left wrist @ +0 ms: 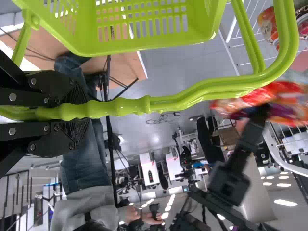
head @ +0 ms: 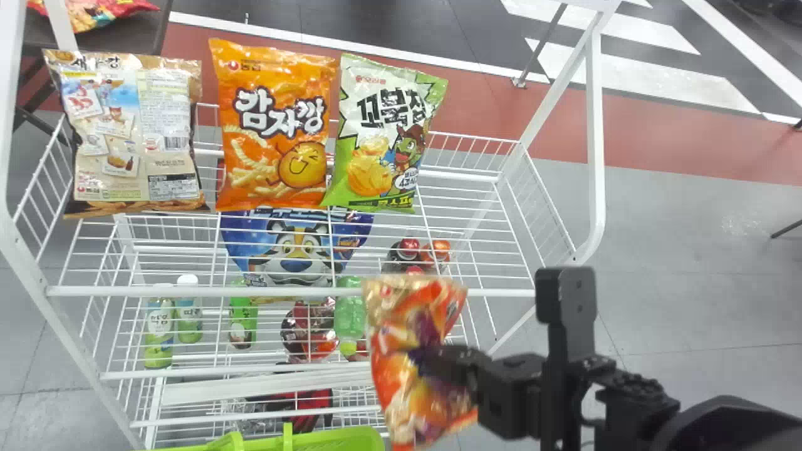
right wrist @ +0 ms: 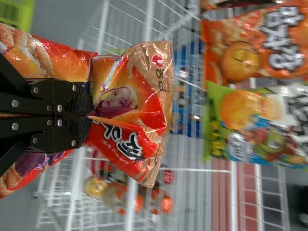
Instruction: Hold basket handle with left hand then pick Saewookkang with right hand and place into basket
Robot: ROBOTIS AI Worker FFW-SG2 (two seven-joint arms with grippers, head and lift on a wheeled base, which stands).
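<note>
Pinching the Saewookkang [head: 390,338] with the jaws of my right gripper [head: 426,360], I hold it lower centre in the head view, beside the basket [head: 338,440]; my left gripper [left wrist: 79,114] has its jaws closed round the handle [left wrist: 120,107].

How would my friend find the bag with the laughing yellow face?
Find the white wire rack, then look at the row of three bags at its top. The orange bag sits between a beige bag and a green-and-white bag. Of those three, only the orange one has a round, laughing yellow face.
</note>
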